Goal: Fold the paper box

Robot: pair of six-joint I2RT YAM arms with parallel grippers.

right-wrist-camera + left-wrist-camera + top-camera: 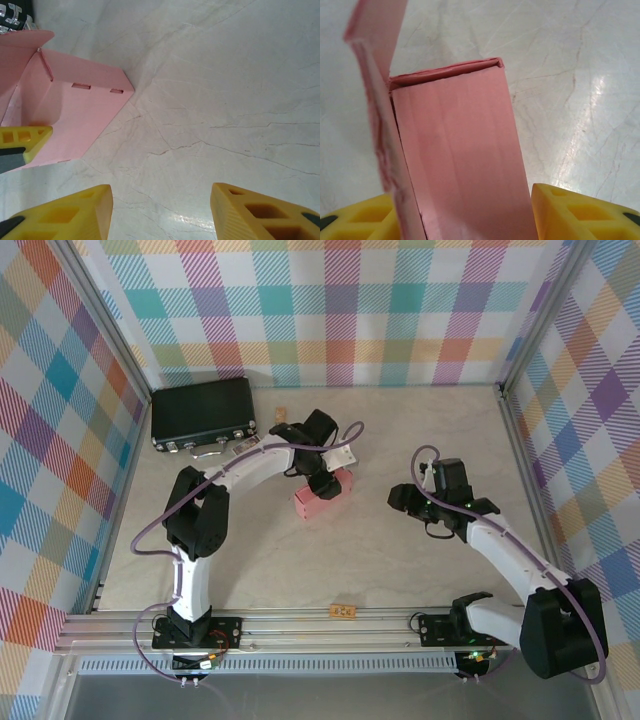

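Observation:
The paper box (318, 498) is salmon-pink card, formed into a small rectangular box lying near the table's middle. My left gripper (323, 478) comes down on it from behind. In the left wrist view the box (460, 160) fills the gap between the yellow fingers (580, 215), which press on both its sides; one end flap (375, 30) stands up loose. My right gripper (398, 498) hovers to the right of the box, open, with bare table between its fingertips (160, 210). The right wrist view has the box (80, 110) at the left, with a left-gripper finger (27, 137) against it.
A black case (203, 415) with metal latches lies at the back left. One small brown tag (281, 415) sits beside it, and another (342, 612) lies on the front rail. Checked walls close in three sides. Bare marble table lies right of the box.

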